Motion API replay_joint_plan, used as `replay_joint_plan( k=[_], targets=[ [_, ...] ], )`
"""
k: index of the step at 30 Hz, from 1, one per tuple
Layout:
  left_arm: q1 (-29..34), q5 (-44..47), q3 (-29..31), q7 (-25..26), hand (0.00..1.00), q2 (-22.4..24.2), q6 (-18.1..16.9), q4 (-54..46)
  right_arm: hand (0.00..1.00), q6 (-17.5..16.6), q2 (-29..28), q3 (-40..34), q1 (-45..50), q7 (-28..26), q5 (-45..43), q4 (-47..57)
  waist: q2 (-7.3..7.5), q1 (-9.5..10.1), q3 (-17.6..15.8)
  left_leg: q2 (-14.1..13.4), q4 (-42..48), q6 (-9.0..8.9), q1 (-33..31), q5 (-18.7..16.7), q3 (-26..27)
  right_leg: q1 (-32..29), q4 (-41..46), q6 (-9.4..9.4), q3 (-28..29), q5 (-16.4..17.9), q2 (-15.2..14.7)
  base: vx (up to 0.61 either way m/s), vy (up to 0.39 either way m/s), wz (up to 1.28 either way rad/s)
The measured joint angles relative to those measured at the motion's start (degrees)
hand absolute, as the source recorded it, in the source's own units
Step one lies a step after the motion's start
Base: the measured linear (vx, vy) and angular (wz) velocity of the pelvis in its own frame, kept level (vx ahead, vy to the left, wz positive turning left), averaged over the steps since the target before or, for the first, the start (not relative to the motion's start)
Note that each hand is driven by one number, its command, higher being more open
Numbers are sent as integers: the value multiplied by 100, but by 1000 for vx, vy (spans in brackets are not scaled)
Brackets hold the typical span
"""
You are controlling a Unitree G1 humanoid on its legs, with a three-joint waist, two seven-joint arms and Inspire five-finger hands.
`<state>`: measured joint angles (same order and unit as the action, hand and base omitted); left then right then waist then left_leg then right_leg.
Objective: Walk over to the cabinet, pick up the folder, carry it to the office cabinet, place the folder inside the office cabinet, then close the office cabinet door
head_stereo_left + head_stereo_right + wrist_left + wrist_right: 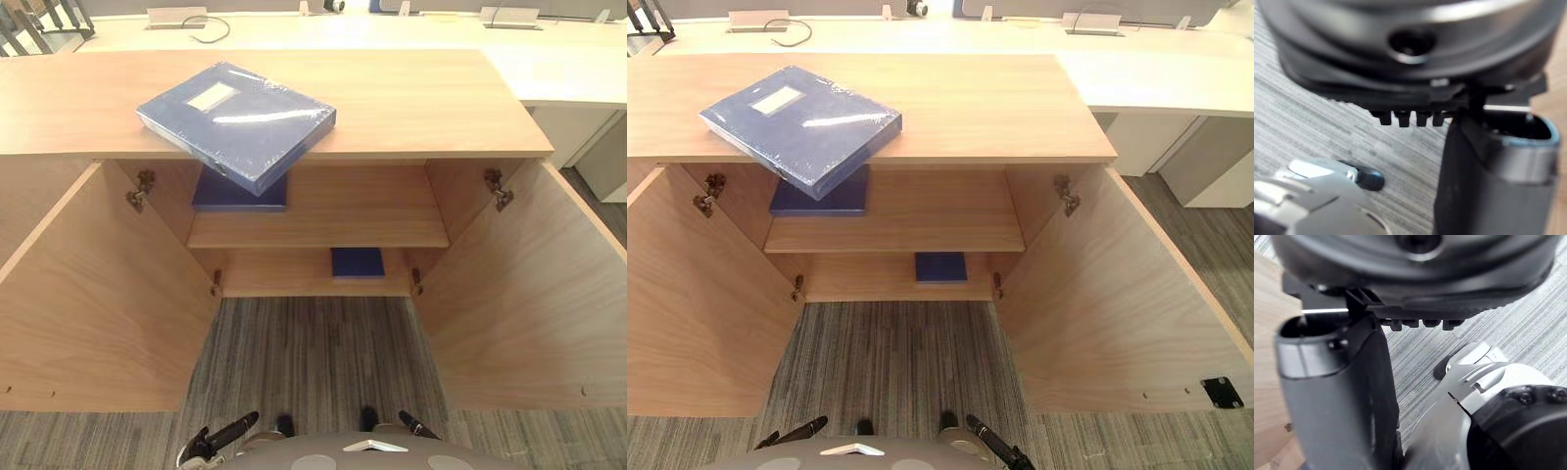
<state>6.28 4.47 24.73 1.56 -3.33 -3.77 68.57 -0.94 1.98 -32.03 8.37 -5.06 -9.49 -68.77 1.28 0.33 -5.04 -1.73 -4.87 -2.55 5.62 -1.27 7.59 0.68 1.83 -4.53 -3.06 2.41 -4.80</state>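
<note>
A blue folder with a pale label lies flat on the wooden cabinet top, one corner jutting over the front edge. Both cabinet doors stand wide open. My left hand hangs low at my side, well short of the cabinet, with straight fingers and nothing in it; its thumb fills much of the left wrist view. My right hand hangs the same way on the other side, open and holding nothing, with its thumb large in the right wrist view.
The left door and right door flank a strip of striped carpet. Another blue folder lies on the upper shelf and a small blue item on the lower one. A white desk runs behind.
</note>
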Motion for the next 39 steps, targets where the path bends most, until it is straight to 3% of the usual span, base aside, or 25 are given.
replay_joint_plan(
  k=[7,14,16,17,19,21,22,24,27,31,39],
  targets=[
    [-430,46,-1087,99,100,-232,-122,-187,100,22,0,7,-13,50,16,-10,75,75,2,43,5,-5,54,-4,-168,216,-173,12,-171,-16,-15,30,-26,14],
    [-861,-101,-1797,131,100,-431,-129,-660,100,59,120,74,-17,16,249,-24,103,-98,11,118,3,72,30,44,-270,214,-176,-4,-225,-25,-78,-61,-4,4],
    [-1121,-106,-1979,163,100,-679,142,-1217,100,63,142,58,-37,47,252,-25,47,-84,16,125,5,92,-93,67,-328,107,-146,-3,-259,-27,-87,-56,-14,13],
    [-994,-47,-2161,157,100,-830,160,-1732,100,59,139,90,-39,33,260,9,49,-81,17,135,4,95,-120,98,-341,79,-127,-2,-268,-27,-91,-55,-1,6],
    [196,375,-2535,194,100,-1168,17,-4662,100,47,35,358,63,92,237,204,17,-53,23,122,68,74,-217,65,-363,15,-42,-6,-263,-3,-95,9,-9,7],
    [1507,629,-2496,35,100,-875,-280,-7375,100,-97,-7,348,253,109,236,323,-27,51,51,146,73,95,-262,23,-443,14,-80,-8,-289,2,-114,78,5,18],
    [1861,665,-2547,-141,100,-661,-397,-7994,100,-135,-5,330,293,108,233,325,-65,132,74,152,73,104,-252,11,-442,17,-88,-7,-282,0,-118,88,24,13],
    [2187,659,-2968,-416,100,-380,-485,-8376,100,-171,46,372,335,102,227,319,-189,342,138,150,78,127,-167,-5,-448,143,-88,2,-287,-6,-124,72,22,15],
    [2251,431,-3187,-488,100,-310,-174,-8076,100,-177,172,890,323,21,237,383,-202,365,167,85,107,90,30,-63,-415,360,-100,7,-290,-3,-110,8,3,2],
    [2250,-448,-3073,-179,100,-95,-105,-8242,100,-156,150,1156,337,-16,205,455,-45,365,241,69,248,68,-119,-217,-391,345,-193,34,-281,22,-104,-79,-35,-5],
    [2140,-2115,-2926,659,100,189,-188,-9063,100,-158,190,1538,484,20,112,601,17,406,363,26,397,28,-189,-259,-318,359,-217,27,-288,15,-88,-17,-9,0]
  ],
)
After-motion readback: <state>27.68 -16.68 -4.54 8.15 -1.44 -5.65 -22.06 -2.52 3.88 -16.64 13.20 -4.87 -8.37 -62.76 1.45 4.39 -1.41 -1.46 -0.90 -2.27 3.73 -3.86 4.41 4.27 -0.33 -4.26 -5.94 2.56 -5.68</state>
